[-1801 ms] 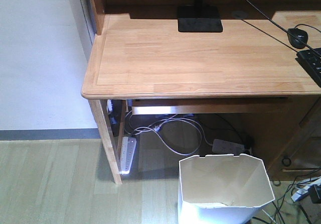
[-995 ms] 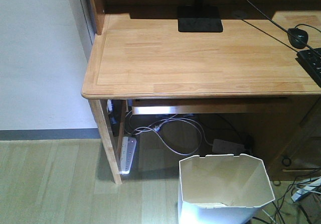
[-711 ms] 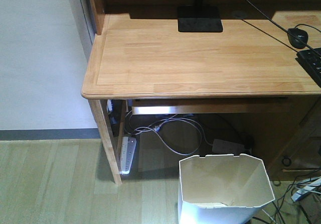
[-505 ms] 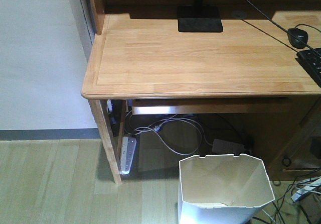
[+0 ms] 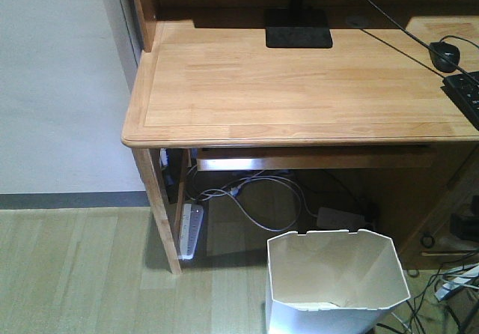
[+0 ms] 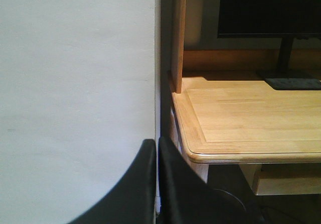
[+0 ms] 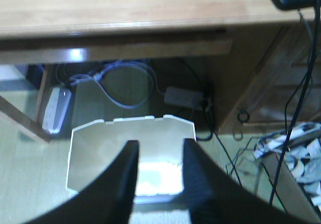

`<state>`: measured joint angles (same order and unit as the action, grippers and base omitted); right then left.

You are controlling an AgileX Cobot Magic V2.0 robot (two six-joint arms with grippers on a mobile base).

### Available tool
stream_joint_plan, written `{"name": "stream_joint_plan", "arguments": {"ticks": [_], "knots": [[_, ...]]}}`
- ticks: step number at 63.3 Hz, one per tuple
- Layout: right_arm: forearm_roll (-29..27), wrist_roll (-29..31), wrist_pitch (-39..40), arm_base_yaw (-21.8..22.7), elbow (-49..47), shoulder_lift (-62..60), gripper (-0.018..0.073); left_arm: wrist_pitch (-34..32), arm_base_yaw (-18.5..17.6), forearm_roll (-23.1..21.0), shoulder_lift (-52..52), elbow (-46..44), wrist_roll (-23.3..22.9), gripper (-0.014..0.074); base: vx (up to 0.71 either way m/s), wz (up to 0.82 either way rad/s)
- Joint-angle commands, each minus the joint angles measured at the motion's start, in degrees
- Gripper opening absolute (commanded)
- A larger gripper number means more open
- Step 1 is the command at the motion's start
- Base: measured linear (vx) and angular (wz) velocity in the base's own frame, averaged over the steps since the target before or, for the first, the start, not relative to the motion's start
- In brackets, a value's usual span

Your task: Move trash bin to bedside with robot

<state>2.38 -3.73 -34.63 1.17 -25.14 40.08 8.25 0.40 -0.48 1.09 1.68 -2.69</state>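
Observation:
The white trash bin (image 5: 337, 281) stands on the floor in front of the wooden desk, its cream inside showing. In the right wrist view my right gripper (image 7: 159, 151) is open and empty. It hangs to the right of the bin (image 7: 95, 153), with both black fingers pointing toward it at a slant. In the left wrist view my left gripper (image 6: 156, 151) is shut and empty, facing the white wall beside the desk corner. Neither gripper shows clearly in the front view. The bed is out of view.
The light wooden desk (image 5: 299, 87) holds a monitor stand (image 5: 298, 28), a mouse (image 5: 443, 55) and a keyboard (image 5: 464, 94). Under it lie a power strip (image 5: 188, 229) and cables (image 5: 254, 199). More cables and a drawer unit (image 5: 441, 222) are right of the bin.
The bin and desk have not moved. A dark shape has come into the front view at the right edge, beside the drawer unit.

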Motion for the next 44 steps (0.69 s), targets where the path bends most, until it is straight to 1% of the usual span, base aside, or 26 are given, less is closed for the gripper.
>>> {"name": "stream_joint_plan", "arguments": {"ticks": [1,7,11,16,24,32,35,44], "knots": [[0.57,0.84,2.51,0.3,-2.37,2.57,0.0407,-4.07,-0.17,-0.51,0.56,1.58,-0.53,-0.0006,0.0,0.0],[0.57,0.84,2.67,0.3,-2.37,4.25,0.0546,-4.07,-0.17,-0.51,0.56,1.58,-0.53,-0.0006,0.0,0.0],[0.66,0.84,2.67,0.3,-2.37,5.36,0.0603,-4.07,-0.17,-0.51,0.56,1.58,-0.53,-0.0006,0.0,0.0],[0.78,0.84,2.62,0.3,-2.43,7.39,0.065,-4.07,-0.17,-0.51,0.56,1.58,-0.53,-0.0006,0.0,0.0],[0.98,0.84,2.14,0.3,-3.21,12.43,0.0649,-4.07,-0.17,-0.51,0.56,1.58,-0.53,-0.0006,0.0,0.0],[1.08,0.84,-0.55,0.3,-7.65,20.77,0.0644,-4.07,-0.17,-0.51,0.56,1.58,-0.53,-0.0006,0.0,0.0],[1.91,0.89,-1.61,0.3,-9.7,23.64,0.0643,-4.07,-0.17,-0.51,0.56,1.58,-0.53,-0.0006,0.0,0.0],[7.02,0.89,-4.19,0.61,-13.6,32.56,0.0638,-4.07,-0.17,-0.51,0.56,1.58,-0.53,-0.0006,0.0,0.0]]}}
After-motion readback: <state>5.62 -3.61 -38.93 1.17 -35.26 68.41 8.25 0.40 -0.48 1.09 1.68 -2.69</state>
